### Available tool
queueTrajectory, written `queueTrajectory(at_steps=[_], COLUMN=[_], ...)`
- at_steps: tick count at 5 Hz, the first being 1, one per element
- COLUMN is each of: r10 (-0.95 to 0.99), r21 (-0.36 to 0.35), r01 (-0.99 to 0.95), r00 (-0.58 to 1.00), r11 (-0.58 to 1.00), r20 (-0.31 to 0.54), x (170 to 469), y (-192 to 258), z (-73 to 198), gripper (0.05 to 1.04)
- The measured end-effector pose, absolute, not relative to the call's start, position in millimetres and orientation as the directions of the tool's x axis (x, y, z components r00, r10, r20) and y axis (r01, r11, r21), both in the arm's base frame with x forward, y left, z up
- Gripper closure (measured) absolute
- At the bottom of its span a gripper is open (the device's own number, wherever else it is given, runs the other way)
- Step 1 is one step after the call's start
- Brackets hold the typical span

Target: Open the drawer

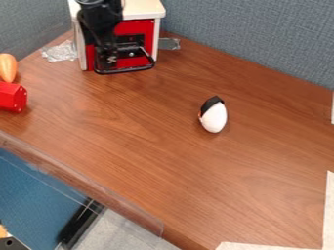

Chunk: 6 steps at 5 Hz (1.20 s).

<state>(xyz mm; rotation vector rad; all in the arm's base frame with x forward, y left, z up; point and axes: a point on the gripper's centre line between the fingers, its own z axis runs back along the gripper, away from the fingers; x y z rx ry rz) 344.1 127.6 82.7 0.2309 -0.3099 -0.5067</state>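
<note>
My jaws are down at the cabinet's front, over its left part as the camera looks; how far apart they stand, and whether they have hold of anything, I cannot tell; my one black gripper point(108, 56) overlaps the red drawer front point(140, 28) and the black looped handle point(125, 71), though contact is unclear.

I count one white toy cabinet point(143, 8), with that drawer front and handle facing the open side of the table; one black-and-white egg-shaped object point(214, 118), right of centre; one orange rounded object point(8, 67) and one red faceted block point(11, 97), close together at the left edge; crumpled silvery tape point(60, 51) left of the cabinet, one grey strip point(169, 44) right of it.

The brown wood-grain table point(143, 146) meets blue-grey fabric panels point(254, 36) behind; past its front edge lie a blue surface point(32, 200), a black bar point(79, 225) and grey floor point(127, 232).

The left panel is close beside the cabinet; bare wood runs from the handle towards the front edge, with the egg-shaped object well apart, off to the right; pale strips point(329, 210) mark the lower right corner.
</note>
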Motion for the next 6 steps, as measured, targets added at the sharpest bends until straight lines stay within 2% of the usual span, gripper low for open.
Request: queueTrajectory(at_steps=[2, 3, 5, 6], r10=[-0.489, -0.499, -0.498, -0.503], r21=[0.283, 0.298, 0.333, 0.342], r01=[0.424, 0.430, 0.421, 0.427], r00=[0.845, 0.839, 0.845, 0.847], r11=[0.860, 0.852, 0.844, 0.837], r20=[0.217, 0.219, 0.195, 0.173], x=[371, 376, 382, 383], y=[118, 107, 109, 111], z=[70, 70, 51, 39], gripper=[0.085, 0.085, 0.085, 0.133])
